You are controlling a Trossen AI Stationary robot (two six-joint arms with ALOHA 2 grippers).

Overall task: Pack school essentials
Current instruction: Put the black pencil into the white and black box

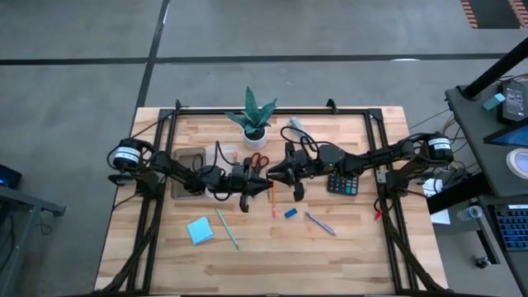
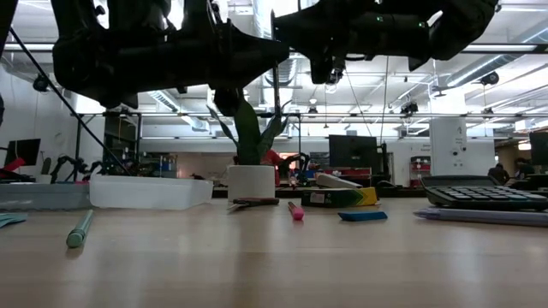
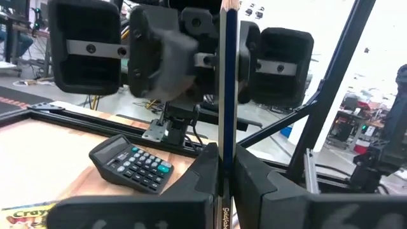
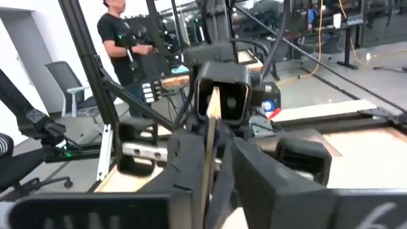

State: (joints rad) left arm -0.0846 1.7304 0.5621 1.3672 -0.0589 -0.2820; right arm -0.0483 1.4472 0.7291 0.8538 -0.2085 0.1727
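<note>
Right over the middle of the pale wooden tabletop [image 1: 330, 247], the two dark arms meet tip to tip, raised clear of the surface. The left tool [image 3: 224, 166] has its fingers closed on a thin dark pencil [image 3: 227, 76], which stands straight up between them in the left wrist view. The right tool [image 4: 213, 156] faces it, its fingers parting around a thin pale wooden pencil [image 4: 210, 137]; whether this is the same pencil seen from both sides cannot be told.

On the tabletop below, red-handled scissors [image 1: 259, 160] lie just in front of the green potted plant in its white pot [image 1: 254, 124]. A clear rectangular plastic tray [image 1: 187, 172] sits under the left arm. A light-blue square notepad [image 1: 200, 230] lies toward the near left, with a thin teal pen [image 1: 227, 228] beside it. A thin orange pencil [image 1: 272, 196] and a small blue eraser [image 1: 290, 213] lie near the centre, and a slim purple pen [image 1: 319, 223] lies to their right. A black calculator [image 1: 343, 183] rests under the right arm. A yellow-green crayon box [image 2: 342, 197] shows in the low view, behind the eraser.

A person in a dark shirt [image 4: 121, 38] stands in the room beyond.
</note>
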